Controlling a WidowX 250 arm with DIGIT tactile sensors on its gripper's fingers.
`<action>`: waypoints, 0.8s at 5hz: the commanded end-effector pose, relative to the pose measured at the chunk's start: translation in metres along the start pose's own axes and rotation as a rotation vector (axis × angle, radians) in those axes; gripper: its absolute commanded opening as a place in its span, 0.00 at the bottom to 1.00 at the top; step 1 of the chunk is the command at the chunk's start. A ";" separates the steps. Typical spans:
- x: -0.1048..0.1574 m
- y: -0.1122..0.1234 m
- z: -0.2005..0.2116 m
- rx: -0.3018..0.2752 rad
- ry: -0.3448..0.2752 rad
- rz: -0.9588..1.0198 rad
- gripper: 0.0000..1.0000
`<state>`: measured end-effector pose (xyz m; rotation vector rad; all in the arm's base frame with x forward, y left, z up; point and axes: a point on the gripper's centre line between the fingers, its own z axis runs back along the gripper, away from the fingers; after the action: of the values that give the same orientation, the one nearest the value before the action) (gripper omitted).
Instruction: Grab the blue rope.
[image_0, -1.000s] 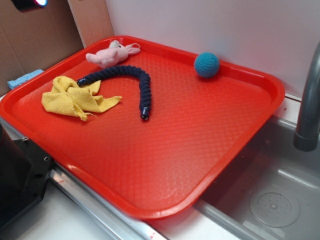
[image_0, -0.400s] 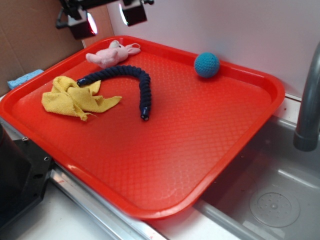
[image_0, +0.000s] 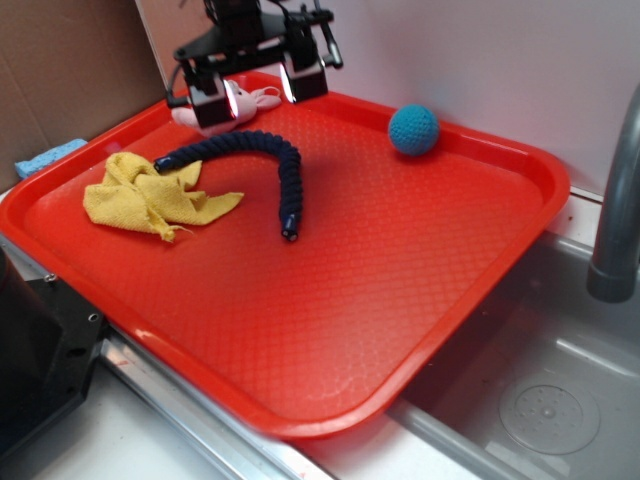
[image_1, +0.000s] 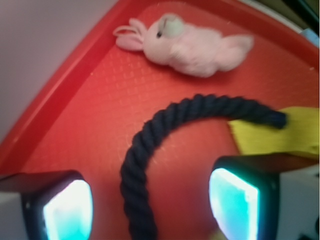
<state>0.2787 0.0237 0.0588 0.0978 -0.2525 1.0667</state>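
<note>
The blue rope (image_0: 270, 155) is a dark navy braided piece. It lies curved on the red tray (image_0: 380, 290), one end on the yellow cloth (image_0: 150, 200), the other toward the tray's middle. My gripper (image_0: 260, 90) hangs open above the rope's bend, near the tray's far left. In the wrist view the rope (image_1: 150, 145) runs between my two spread fingertips, and my gripper (image_1: 150, 210) touches nothing.
A pink plush bunny (image_0: 225, 110) lies just behind the rope, also in the wrist view (image_1: 192, 42). A teal crocheted ball (image_0: 413, 130) sits at the tray's far edge. A sink (image_0: 550, 400) and faucet (image_0: 615, 210) are to the right; a blue sponge (image_0: 45, 157) lies left.
My gripper came into view from the upper left and has moved down and right, over the rope's bend. The objects on the tray have not moved.
</note>
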 end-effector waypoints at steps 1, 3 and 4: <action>0.008 -0.010 -0.037 -0.026 -0.003 0.009 1.00; 0.003 -0.009 -0.048 -0.017 0.011 0.000 0.00; 0.003 -0.007 -0.048 -0.016 0.019 0.010 0.00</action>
<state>0.2973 0.0258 0.0132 0.0787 -0.2373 1.0685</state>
